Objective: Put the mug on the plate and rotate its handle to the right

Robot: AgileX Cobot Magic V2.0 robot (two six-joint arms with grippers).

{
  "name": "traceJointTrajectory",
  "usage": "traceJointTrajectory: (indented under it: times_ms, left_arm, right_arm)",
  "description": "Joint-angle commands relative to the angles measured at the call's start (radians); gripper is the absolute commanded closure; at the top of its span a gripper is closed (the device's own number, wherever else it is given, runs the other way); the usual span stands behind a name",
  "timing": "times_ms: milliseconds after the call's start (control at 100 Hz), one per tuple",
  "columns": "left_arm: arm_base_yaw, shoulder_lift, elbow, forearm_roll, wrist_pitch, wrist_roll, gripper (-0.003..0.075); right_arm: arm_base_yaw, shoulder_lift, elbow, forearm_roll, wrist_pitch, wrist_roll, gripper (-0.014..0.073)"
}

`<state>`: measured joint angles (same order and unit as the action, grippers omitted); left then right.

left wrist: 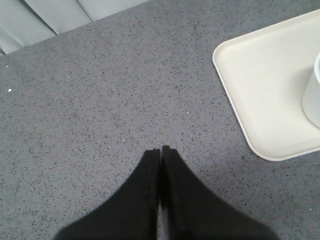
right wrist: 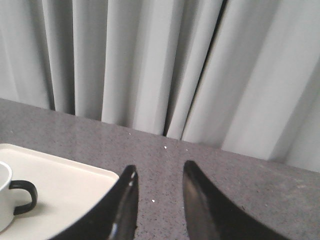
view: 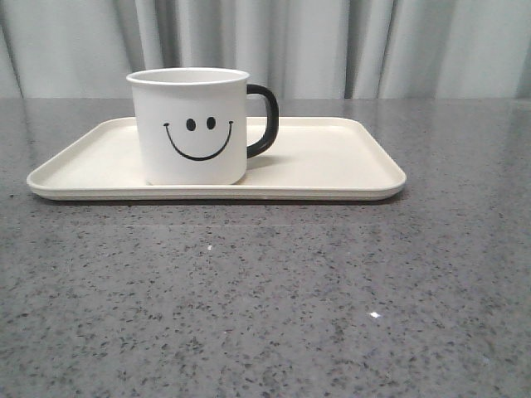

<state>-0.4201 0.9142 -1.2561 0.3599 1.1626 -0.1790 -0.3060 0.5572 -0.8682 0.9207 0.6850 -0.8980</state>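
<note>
The white mug (view: 191,124) with a black smiley face stands upright on the left half of the cream plate (view: 332,162). Its black handle (view: 264,120) points to the right in the front view. Neither gripper shows in the front view. My left gripper (left wrist: 160,149) is shut and empty over bare table, apart from the plate's corner (left wrist: 260,85); a sliver of the mug (left wrist: 312,95) shows there. My right gripper (right wrist: 159,170) is open and empty, off the plate's corner (right wrist: 65,185); the mug (right wrist: 4,195) and handle (right wrist: 25,195) show there.
The grey speckled table (view: 265,298) spreads around the plate. A pale pleated curtain (view: 373,41) hangs behind the table's far edge.
</note>
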Motion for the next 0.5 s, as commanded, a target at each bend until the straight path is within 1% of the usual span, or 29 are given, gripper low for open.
traceJointTrajectory:
  times_ms: [0, 40, 210, 230, 280, 400, 490]
  left_arm:
    - [-0.006, -0.005, -0.024, 0.023, -0.069, -0.012, 0.0740]
    - [-0.006, -0.005, -0.024, 0.023, -0.069, -0.012, 0.0740]
    - [-0.006, -0.005, -0.023, 0.023, -0.073, -0.012, 0.0740]
    - [-0.006, -0.005, -0.021, 0.023, -0.073, -0.012, 0.0740]
    - [-0.006, -0.005, -0.019, 0.023, -0.075, -0.012, 0.0740]
    - [-0.006, -0.005, -0.008, 0.027, -0.096, -0.012, 0.0740]
    - [-0.006, -0.005, -0.008, 0.027, -0.096, -0.012, 0.0740]
  right_arm:
    - [0.008, -0.015, 0.005, -0.010, -0.078, 0.005, 0.0406]
    - [0.016, -0.025, 0.020, -0.024, -0.085, 0.008, 0.0441]
    - [0.061, -0.046, 0.058, -0.103, -0.095, 0.008, 0.0655]
    - [0.066, -0.047, 0.062, -0.106, -0.098, 0.009, 0.0670]
    - [0.073, -0.047, 0.071, -0.114, -0.107, 0.009, 0.0653]
    - [0.075, -0.047, 0.088, -0.122, -0.127, 0.009, 0.0654]
    - [0.076, -0.047, 0.088, -0.122, -0.093, 0.009, 0.0654]
